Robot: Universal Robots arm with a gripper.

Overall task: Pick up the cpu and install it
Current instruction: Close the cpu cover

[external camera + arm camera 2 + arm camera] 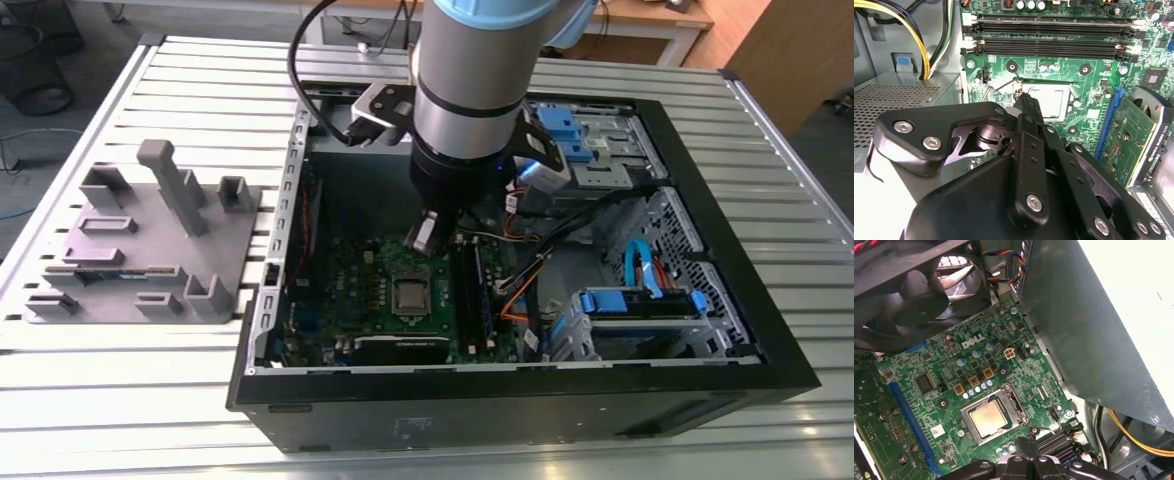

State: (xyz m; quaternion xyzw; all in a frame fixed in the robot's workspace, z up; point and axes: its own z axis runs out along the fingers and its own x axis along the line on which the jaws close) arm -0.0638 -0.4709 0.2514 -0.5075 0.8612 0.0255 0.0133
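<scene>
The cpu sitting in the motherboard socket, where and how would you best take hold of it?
The cpu lies flat in the socket frame on the motherboard, only its shiny top exposed. Probably grip two opposite edges, coming straight down from above; the frame crowds its sides, so a sideways approach looks blocked.

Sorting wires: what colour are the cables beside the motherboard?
Yellow and black cables, clearest in the second wrist view.
</scene>
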